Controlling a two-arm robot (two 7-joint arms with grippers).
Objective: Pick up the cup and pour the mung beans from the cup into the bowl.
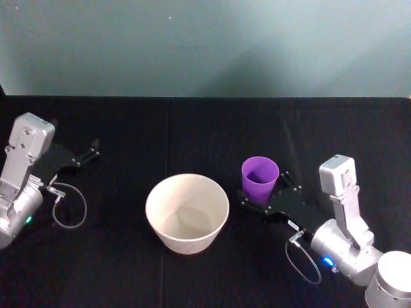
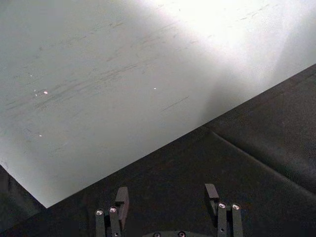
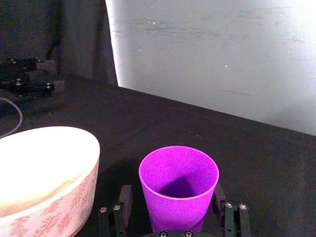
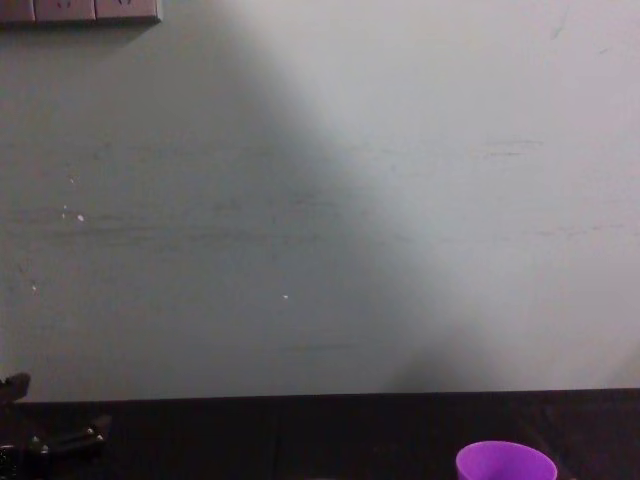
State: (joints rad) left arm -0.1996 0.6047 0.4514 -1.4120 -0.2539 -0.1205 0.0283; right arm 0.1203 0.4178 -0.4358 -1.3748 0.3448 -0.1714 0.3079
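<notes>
The purple cup (image 1: pixel 260 177) stands upright on the black table, just right of the cream bowl (image 1: pixel 187 212). My right gripper (image 1: pixel 262 188) is open and straddles the cup's lower half, one finger on each side. In the right wrist view the cup (image 3: pixel 178 185) sits between the fingers (image 3: pixel 126 198), with a narrow gap on one side; its bottom is in shadow and I cannot make out the mung beans. The bowl (image 3: pixel 44 173) has a reddish pattern on its outer wall and looks empty. The cup's rim (image 4: pixel 505 462) shows in the chest view. My left gripper (image 1: pixel 90 154) is open at the far left.
The black cloth table (image 1: pixel 192 128) ends at a pale wall behind. A loose cable loop (image 1: pixel 69 208) hangs by the left arm. The left gripper (image 2: pixel 167 195) holds nothing and also shows far off as the left gripper (image 3: pixel 29 81) beyond the bowl.
</notes>
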